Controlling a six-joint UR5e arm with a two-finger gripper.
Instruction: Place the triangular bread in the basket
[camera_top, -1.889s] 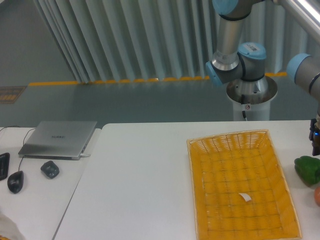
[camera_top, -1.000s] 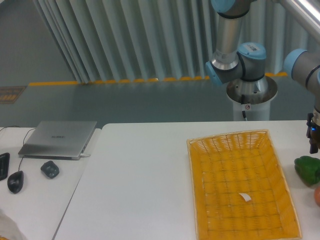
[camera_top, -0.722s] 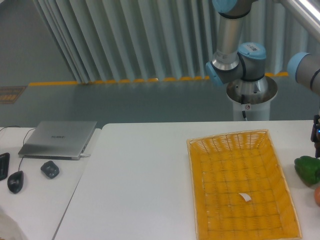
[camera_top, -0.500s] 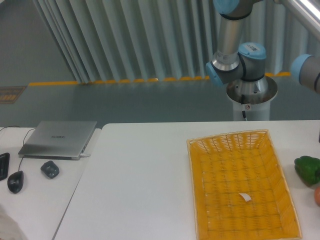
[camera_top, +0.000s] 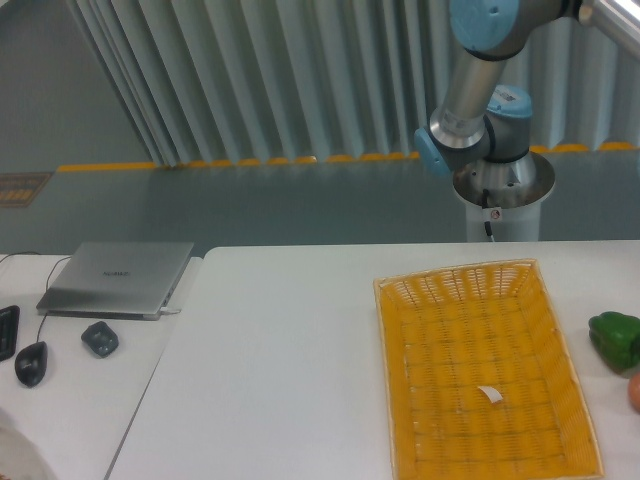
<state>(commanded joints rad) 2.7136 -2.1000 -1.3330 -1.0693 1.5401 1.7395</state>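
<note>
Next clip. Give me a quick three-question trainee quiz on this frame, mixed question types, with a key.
1. True or false: the basket already holds the bread.
2. Multiple choice: what lies right of the basket at the frame edge? A) a green pepper B) a blue cup C) a knife
3. Short answer: what small thing lies on the basket's bottom?

Key
1. False: only a white tag is inside; no bread is in view.
2. A, the green pepper.
3. The white tag.
</note>
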